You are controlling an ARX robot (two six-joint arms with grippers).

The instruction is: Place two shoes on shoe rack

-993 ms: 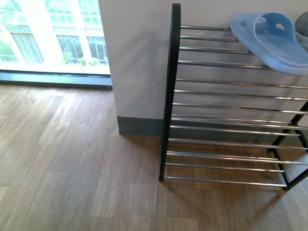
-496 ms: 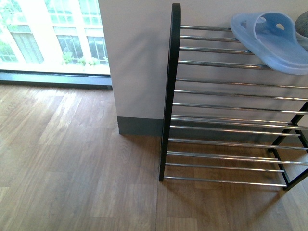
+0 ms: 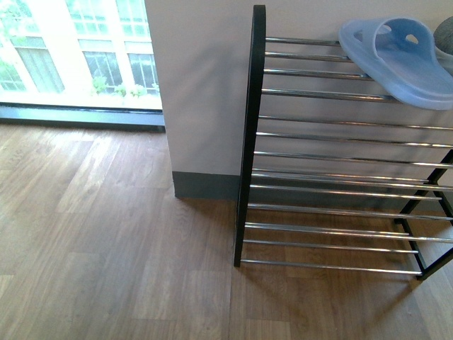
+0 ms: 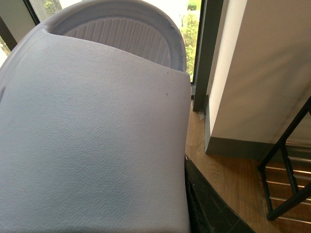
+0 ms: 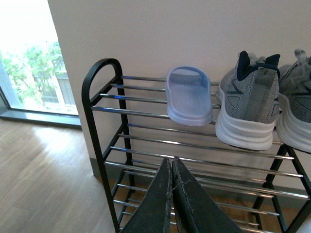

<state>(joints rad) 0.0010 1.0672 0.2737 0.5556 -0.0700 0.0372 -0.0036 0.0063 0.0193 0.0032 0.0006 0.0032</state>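
Two grey sneakers with white soles stand on the top shelf of the shoe rack, heels outward. A blue slipper lies beside them on the same shelf, also seen in the front view. My left gripper is shut on a second blue slipper, which fills most of the left wrist view; one black finger shows beside its edge. My right gripper is shut on nothing and hangs in front of the rack's lower shelves.
The rack stands against a white wall on wooden floor. Its lower chrome bars hold nothing in view. A floor-to-ceiling window lies to the left. Neither arm shows in the front view.
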